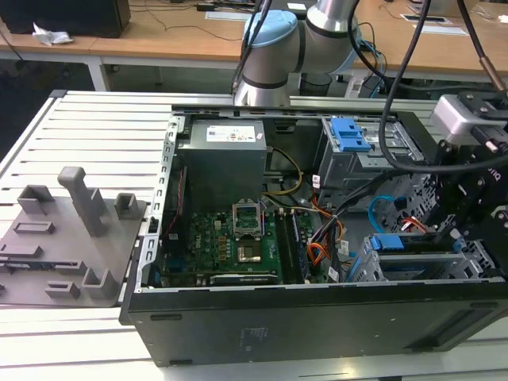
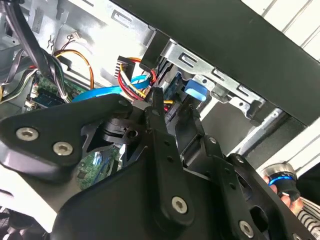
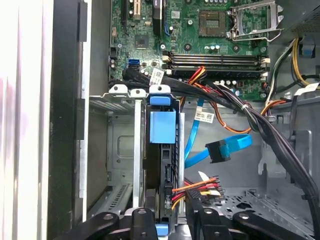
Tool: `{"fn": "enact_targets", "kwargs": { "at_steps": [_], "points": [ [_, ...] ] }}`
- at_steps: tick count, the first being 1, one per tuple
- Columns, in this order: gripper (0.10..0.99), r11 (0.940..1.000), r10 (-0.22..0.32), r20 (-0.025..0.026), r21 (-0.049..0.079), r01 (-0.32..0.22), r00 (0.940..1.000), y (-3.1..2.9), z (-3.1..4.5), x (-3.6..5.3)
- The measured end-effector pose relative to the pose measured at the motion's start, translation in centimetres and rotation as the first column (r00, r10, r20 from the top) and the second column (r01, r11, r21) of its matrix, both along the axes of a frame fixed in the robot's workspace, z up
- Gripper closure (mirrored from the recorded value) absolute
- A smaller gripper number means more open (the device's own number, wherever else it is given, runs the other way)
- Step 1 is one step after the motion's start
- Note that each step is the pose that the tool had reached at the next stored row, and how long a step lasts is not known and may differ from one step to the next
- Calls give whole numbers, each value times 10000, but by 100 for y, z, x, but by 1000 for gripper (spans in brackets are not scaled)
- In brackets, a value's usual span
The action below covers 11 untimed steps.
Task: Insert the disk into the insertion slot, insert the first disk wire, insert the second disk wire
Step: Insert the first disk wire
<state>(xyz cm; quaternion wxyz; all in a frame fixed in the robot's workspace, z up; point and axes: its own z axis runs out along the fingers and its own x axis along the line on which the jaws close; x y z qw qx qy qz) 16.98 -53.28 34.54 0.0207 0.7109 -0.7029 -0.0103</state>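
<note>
The disk stands edge-on inside the insertion slot, its blue carrier tab toward the motherboard; the exterior view shows the blue of the disk in the cage. My gripper straddles the disk's other end. The first disk wire, a red, orange and yellow bundle, runs in between the fingers, and the gripper is open. In the second wrist view, the same bundle leads to the fingertips. The second disk wire hangs loose beside the disk, dark plug free; it also shows in the other views.
A thick black cable bundle crosses between the motherboard and the cage. The dark case wall runs close alongside the slot. A grey drive unit with a blue tab and a power supply sit farther back. A grey fixture plate lies at the exterior view's left.
</note>
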Motion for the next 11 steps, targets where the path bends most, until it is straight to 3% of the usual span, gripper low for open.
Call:
{"fn": "enact_targets", "kwargs": {
  "at_steps": [5, 8, 9, 10, 11],
  "points": [
    [714, 10000, 0, -1, -1, 0, 10000, 0, 224, 0],
    [729, 10000, 0, -1, 2, 0, 10000, 2, 286, 0],
    [792, 10000, 1, -1, 2, -1, 10000, 3, 287, 0],
    [976, 10000, 1, 0, 0, -1, 10000, 2, 288, 0],
    [976, 10000, 0, 0, 1, 0, 10000, 2, 288, 0]
  ]
}}
